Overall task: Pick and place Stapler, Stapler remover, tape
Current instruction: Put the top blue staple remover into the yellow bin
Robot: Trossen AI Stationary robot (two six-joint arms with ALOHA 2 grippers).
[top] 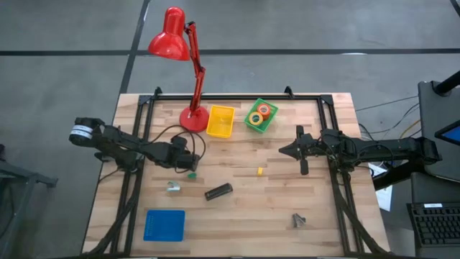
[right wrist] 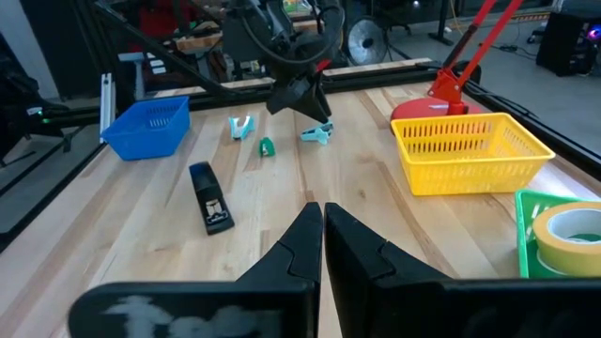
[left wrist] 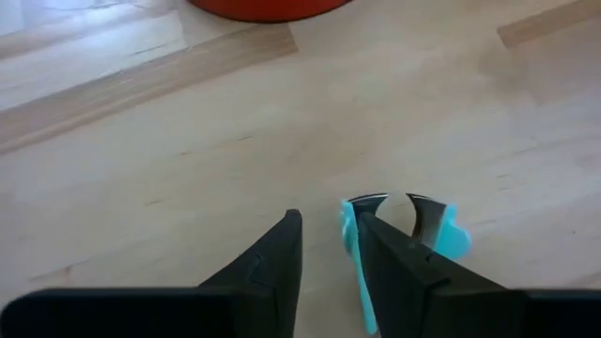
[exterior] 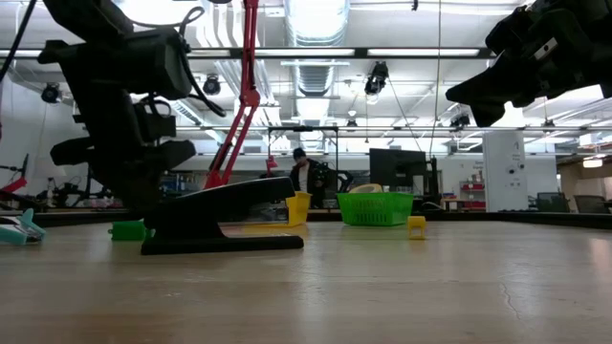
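Observation:
My left gripper (left wrist: 324,249) points down at the table's left middle, open, low over a teal staple remover (left wrist: 449,235) with metal claws. One teal wing lies in the gap and the other outside one finger (left wrist: 399,272). From the right wrist view the remover (right wrist: 317,134) lies flat under the gripper (right wrist: 299,101). The black stapler (top: 218,191) lies flat on the wood nearer the front. A second teal remover (top: 173,187) lies left of it. Tape rolls (top: 260,114) sit in the green basket (top: 251,124). My right gripper (right wrist: 322,225) hovers shut over the table's right half. My left gripper comes at the teal staple remover from above, slanting down, with one finger (left wrist: 399,272) over the remover's middle between its two wings. The finger hides the spot, so I cannot tell whether it touches. The remover lies flat on the table.
A red lamp (top: 192,115) stands at the back, beside a yellow basket (top: 220,121). A blue basket (top: 164,224) sits front left. A small green bit (top: 192,173), a yellow bit (top: 259,171) and a grey remover (top: 299,219) lie on the wood.

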